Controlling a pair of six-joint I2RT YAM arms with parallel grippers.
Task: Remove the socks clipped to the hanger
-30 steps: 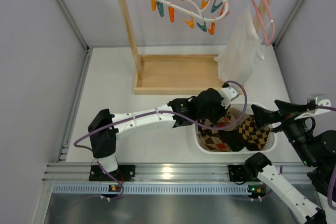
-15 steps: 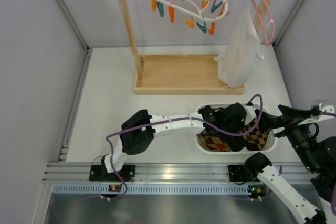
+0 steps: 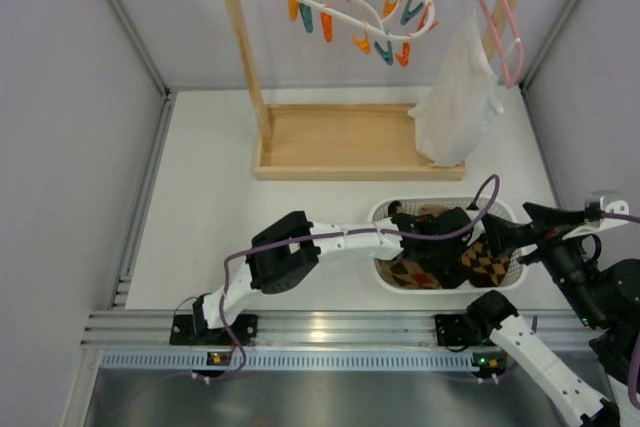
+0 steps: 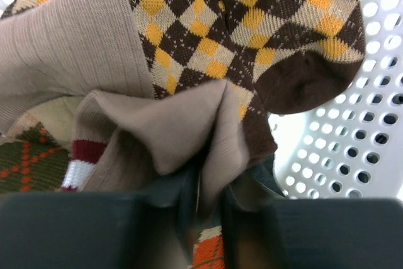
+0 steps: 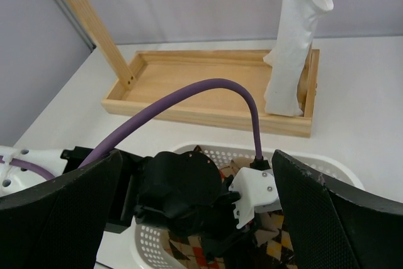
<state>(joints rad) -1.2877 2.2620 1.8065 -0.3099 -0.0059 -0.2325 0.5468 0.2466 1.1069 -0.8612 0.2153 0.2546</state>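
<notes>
The white oval hanger [image 3: 360, 9] hangs from the wooden rack's bar, and its orange and teal clips carry no socks. Several socks [image 3: 415, 272] lie in the white basket [image 3: 379, 215]. My left gripper [image 3: 460, 245] is down inside the basket, starting to open around a fold of a plain tan sock [image 4: 189, 130]. A brown and yellow argyle sock [image 4: 252, 23] lies just beyond. My right gripper [image 3: 520, 232] hovers open and empty over the basket's right end, its jaws wide apart in the right wrist view [image 5: 195, 218].
The wooden rack with its tray base [image 3: 340, 142] stands behind the basket. A white garment [image 3: 455, 97] hangs from a pink wire hanger [image 3: 500, 17] at the rack's right. The left arm's purple cable [image 5: 189, 92] arches over the basket. Grey walls close in both sides.
My left arm has swung right and gone down deeper into the basket among the socks. My right gripper has stayed at the basket's right end.
</notes>
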